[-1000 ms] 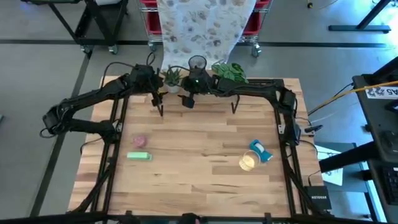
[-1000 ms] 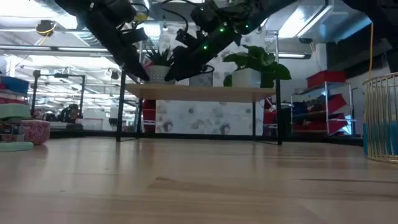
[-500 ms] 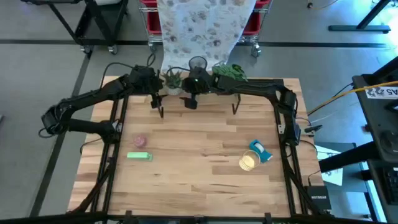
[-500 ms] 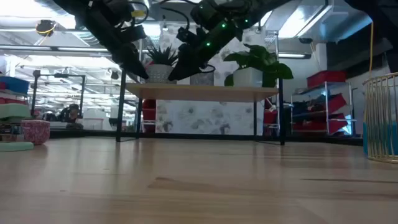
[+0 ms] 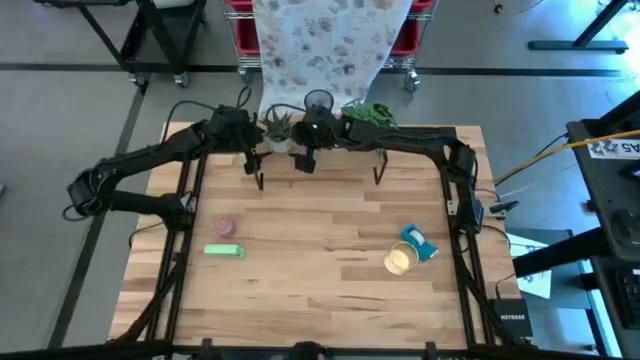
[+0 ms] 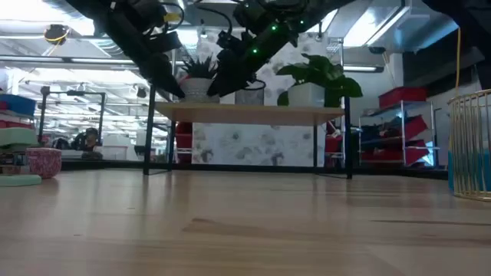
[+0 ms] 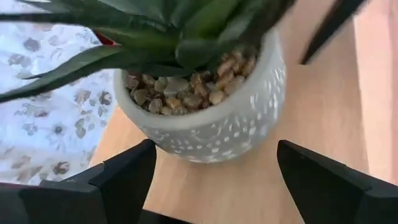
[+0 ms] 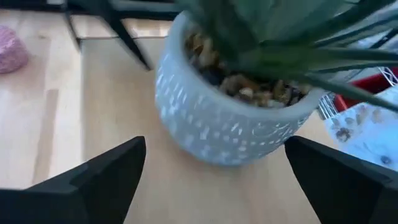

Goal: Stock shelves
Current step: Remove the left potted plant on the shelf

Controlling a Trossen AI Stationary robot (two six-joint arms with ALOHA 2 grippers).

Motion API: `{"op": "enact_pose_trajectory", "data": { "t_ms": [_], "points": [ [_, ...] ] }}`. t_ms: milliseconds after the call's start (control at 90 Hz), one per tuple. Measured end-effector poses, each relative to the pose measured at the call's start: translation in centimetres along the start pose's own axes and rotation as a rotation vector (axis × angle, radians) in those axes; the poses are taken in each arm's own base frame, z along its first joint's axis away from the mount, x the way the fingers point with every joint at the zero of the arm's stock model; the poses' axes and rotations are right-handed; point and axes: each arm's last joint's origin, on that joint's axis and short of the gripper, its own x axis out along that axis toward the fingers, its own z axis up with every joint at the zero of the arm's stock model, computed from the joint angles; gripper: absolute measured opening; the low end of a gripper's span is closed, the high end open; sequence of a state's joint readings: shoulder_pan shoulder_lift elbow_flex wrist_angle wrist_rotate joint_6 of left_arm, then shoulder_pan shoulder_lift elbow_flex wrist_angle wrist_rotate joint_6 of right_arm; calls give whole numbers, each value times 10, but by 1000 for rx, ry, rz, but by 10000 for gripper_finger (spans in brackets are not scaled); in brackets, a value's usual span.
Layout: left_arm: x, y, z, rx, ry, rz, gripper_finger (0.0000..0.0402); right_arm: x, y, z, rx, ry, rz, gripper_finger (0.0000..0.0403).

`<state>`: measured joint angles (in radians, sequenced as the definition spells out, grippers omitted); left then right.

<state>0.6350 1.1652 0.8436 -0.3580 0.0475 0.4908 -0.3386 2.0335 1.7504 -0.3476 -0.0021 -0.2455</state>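
Note:
The shelves stand at the table's far edge; their plank top bears three pots. A spiky plant in a grey-white dotted pot stands on its base on the plank's left part. My left gripper is open just left of that pot, its fingers level with the pot's sides and apart from them. My right gripper is open just right of the same pot, also apart from it. A dark pot and a leafy plant stand further right on the plank.
On the table's near left lie a pink cup and a green flat piece. At the near right are a blue item and a gold wire basket. A patterned cloth hangs behind the shelves.
My right gripper has risen a little and gone slightly toward the table's far edge, nearer the spiky plant's pot. It has stayed open.

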Motion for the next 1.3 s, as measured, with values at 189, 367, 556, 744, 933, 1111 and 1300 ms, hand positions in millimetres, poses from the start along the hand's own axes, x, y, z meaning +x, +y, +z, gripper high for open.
{"op": "enact_pose_trajectory", "data": {
  "t_ms": [189, 367, 556, 744, 933, 1111, 1300],
  "points": [
    [0, 0, 0, 3, -7, -10, 316, 0, -9, -1, -7, -28, 68, 373],
    [0, 0, 0, 14, -9, -16, 316, 0, -10, -2, -16, -38, 111, 373],
    [0, 0, 0, 7, -9, -19, 316, -2, -8, -2, -27, -44, 183, 373],
    [-3, 0, 1, 2, -20, -18, 316, -2, -6, -3, -27, -38, 220, 373],
    [-15, -1, 4, -4, -83, -49, 316, -2, -5, -4, -10, -24, 197, 373],
    [-17, -1, 6, -5, -110, -70, 316, -2, -6, -4, -8, -21, 181, 373],
    [-16, 0, 4, -22, -97, -70, 316, -1, -6, -3, -11, -31, 189, 373]
  ]
}}
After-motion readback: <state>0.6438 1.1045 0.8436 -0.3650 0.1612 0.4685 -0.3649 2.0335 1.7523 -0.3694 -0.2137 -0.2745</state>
